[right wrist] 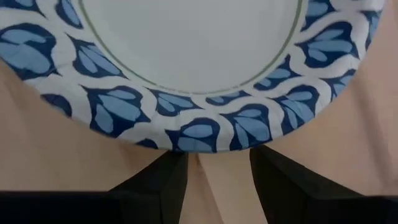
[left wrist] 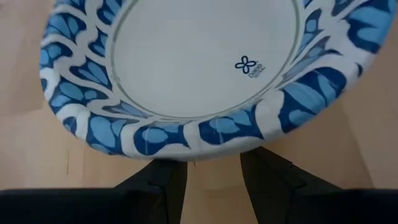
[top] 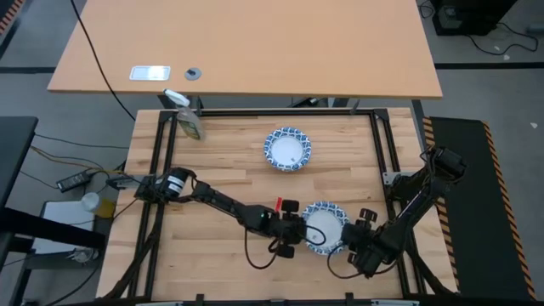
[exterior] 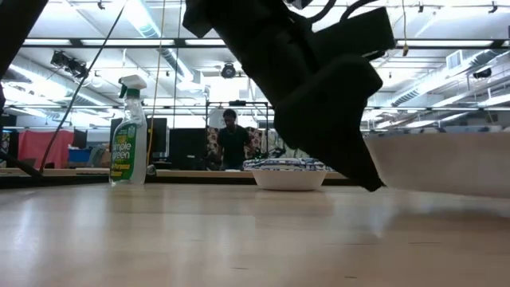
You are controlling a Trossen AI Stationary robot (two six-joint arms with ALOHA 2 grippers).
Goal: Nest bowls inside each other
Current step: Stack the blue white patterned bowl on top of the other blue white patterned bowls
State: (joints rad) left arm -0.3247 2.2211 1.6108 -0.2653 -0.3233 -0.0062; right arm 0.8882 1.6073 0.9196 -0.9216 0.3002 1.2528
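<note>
Two bowls, the far one on the bench (top: 221,161), the near one raised just above it. Near bowl (top: 326,227) flanked by both tools: left tool (top: 299,228) at its left rim, right tool (top: 353,234) at its right rim. Left tool's fingers (left wrist: 163,182) partly apart, straddling the rim from beneath the patterned edge; right tool's fingers (right wrist: 160,180) likewise parted under the opposite edge. Cannot tell whether either actually grips. Far bowl (top: 288,149) well apart, toward the bench's back, untouched.
</note>
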